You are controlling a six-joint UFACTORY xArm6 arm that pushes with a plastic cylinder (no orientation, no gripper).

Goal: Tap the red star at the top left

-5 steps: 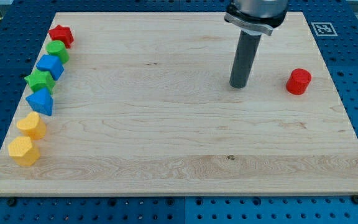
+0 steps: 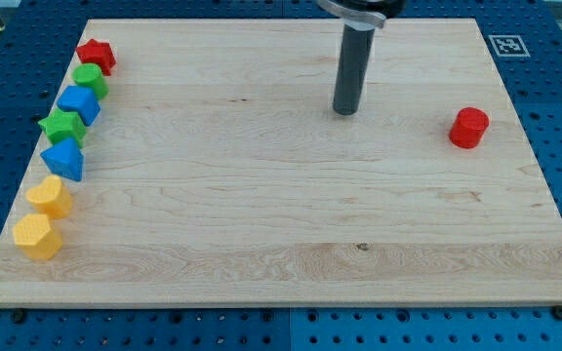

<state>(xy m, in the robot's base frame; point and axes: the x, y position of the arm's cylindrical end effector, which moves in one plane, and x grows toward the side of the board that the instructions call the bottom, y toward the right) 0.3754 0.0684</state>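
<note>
The red star (image 2: 97,56) lies at the view's top left corner of the wooden board (image 2: 291,224), heading a column of blocks along the left edge. My tip (image 2: 345,110) stands on the board in the upper middle, far to the right of the red star and touching no block.
Below the red star, down the left edge: a green block (image 2: 91,80), a blue block (image 2: 79,103), a green star (image 2: 62,127), a blue block (image 2: 63,159), and two yellow blocks (image 2: 49,197) (image 2: 37,236). A red cylinder (image 2: 468,128) sits at the right.
My tip has moved left and a little toward the view's top, away from the red cylinder. No block has moved.
</note>
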